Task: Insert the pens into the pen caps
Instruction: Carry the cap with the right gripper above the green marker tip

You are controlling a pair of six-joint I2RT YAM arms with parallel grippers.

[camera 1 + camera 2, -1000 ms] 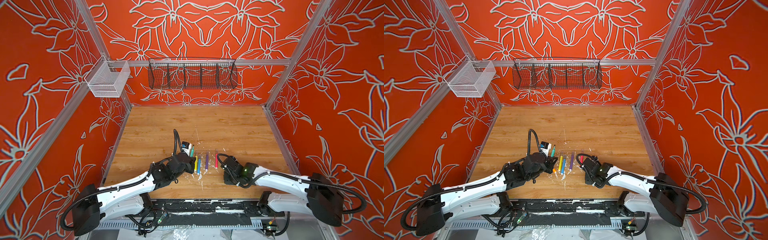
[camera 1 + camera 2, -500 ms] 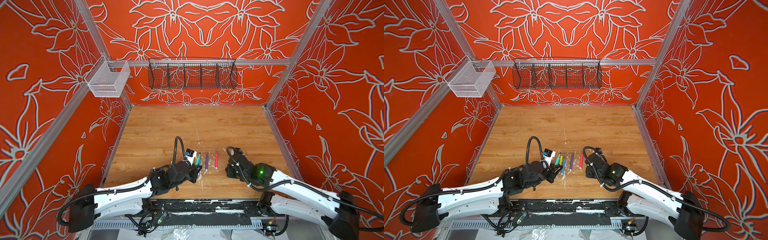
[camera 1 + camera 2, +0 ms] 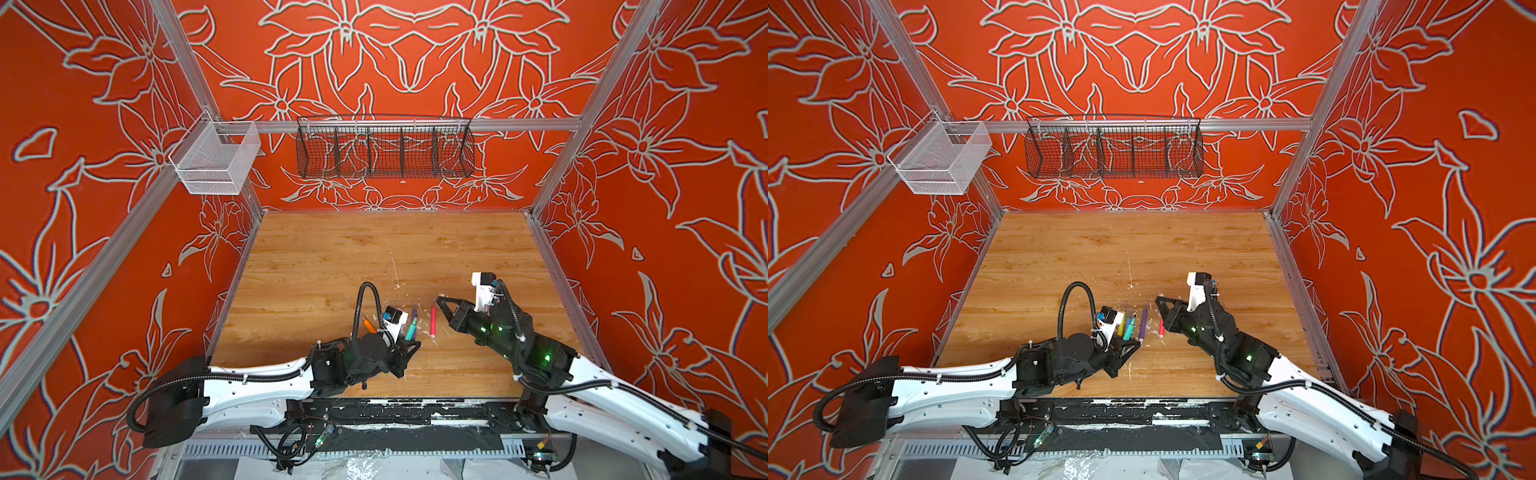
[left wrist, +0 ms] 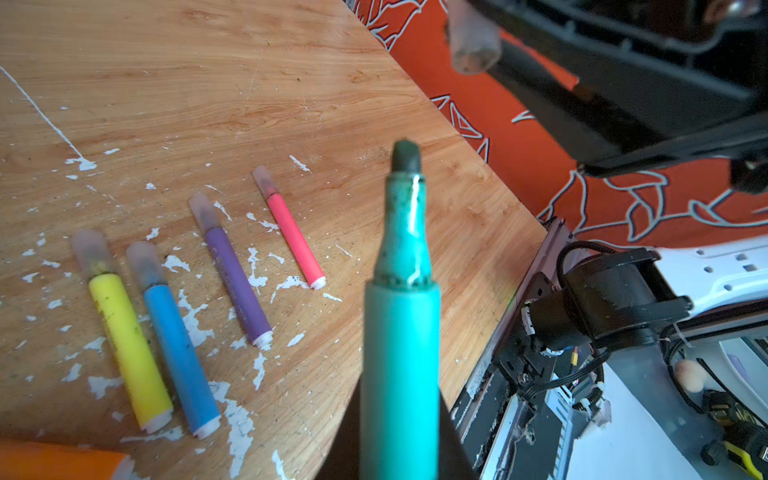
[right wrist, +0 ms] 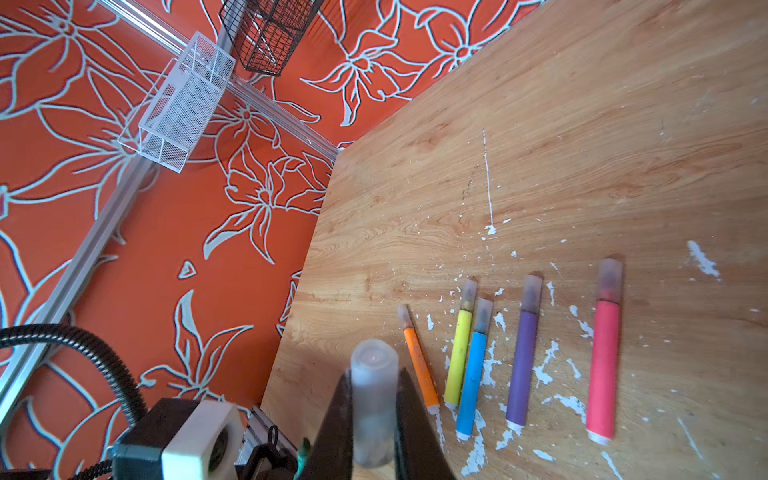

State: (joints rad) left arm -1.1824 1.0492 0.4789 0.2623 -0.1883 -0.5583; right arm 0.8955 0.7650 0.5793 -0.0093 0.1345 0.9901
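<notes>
Last capping step: with left hand (image 3: 411, 345) pinching the green pen (image 4: 401, 332) and right hand (image 3: 441, 301) pinching the remaining pen cap (image 5: 374, 374), align tip to cap mouth and press home.

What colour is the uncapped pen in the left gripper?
Teal-green pen with a dark tip; clearest in the left wrist view.

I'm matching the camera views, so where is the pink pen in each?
In a top view: pink pen on the table, just below centre, right end of the row.
In a top view: pink pen same place, partly hidden.
Left wrist: pink pen ends the row of lying pens.
Right wrist: pink pen ends the row too.
Shared landmark: purple pen, its neighbour in every view.
</notes>
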